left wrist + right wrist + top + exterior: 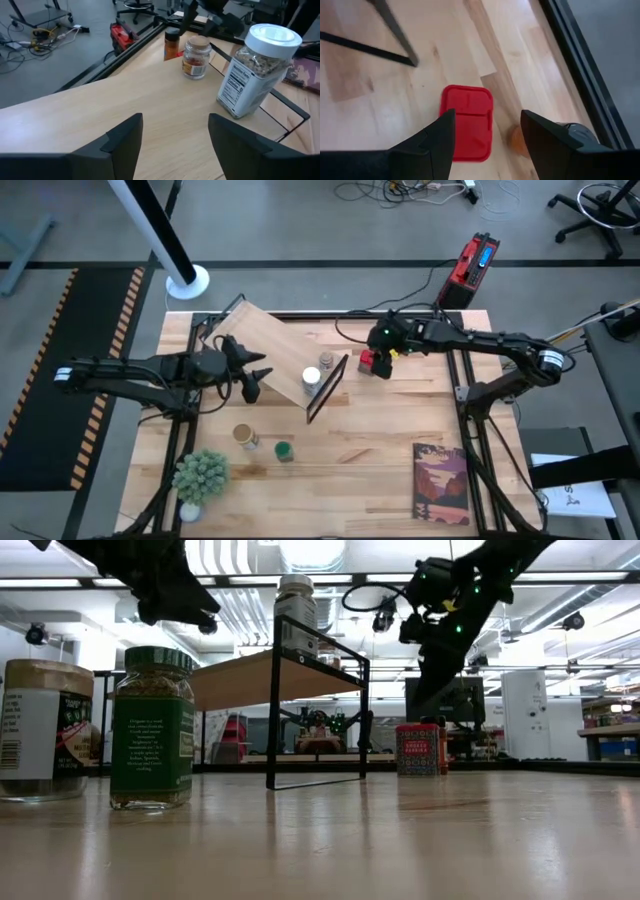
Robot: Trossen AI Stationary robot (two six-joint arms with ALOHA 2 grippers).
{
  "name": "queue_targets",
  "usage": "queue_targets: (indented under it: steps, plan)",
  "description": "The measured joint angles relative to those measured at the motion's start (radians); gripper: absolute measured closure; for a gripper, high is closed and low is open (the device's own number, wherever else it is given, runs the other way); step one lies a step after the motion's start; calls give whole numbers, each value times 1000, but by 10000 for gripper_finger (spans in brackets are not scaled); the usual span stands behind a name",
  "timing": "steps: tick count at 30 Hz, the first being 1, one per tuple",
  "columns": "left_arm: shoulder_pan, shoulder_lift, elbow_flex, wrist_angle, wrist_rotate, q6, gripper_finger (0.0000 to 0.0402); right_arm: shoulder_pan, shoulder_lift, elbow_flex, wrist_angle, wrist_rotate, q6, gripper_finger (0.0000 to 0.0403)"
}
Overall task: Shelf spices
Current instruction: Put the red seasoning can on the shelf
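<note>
High view: the left gripper (252,385) hangs over the shelf (262,345), near the white-lidded jar (311,377).

Right wrist view: the right gripper (487,137) hovers open, empty, directly above the red tin (467,122). Likely next: descend and grasp.

Left wrist view: fingers parted, empty.
</note>
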Motion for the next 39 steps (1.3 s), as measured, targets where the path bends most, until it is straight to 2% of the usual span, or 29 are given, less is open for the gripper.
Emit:
queue_targets:
  steps: [5,10,21,29,32,39]
  plan:
    - [0,0,0,0,-1,4,172,1,8,-28,56,-1,-1,201]
    - [0,0,0,-3,-1,-6,163,-6,30,-29,59,-112,37,186]
    - [0,0,0,-6,5,-9,160,-7,90,-31,80,-68,43,153]
    - [0,0,0,-12,11,-6,153,-7,163,-32,50,-115,76,135]
    - [0,0,0,-12,31,-6,154,-2,204,-32,49,-159,78,138]
    - [0,0,0,-15,43,-6,163,29,241,-27,58,-120,77,182]
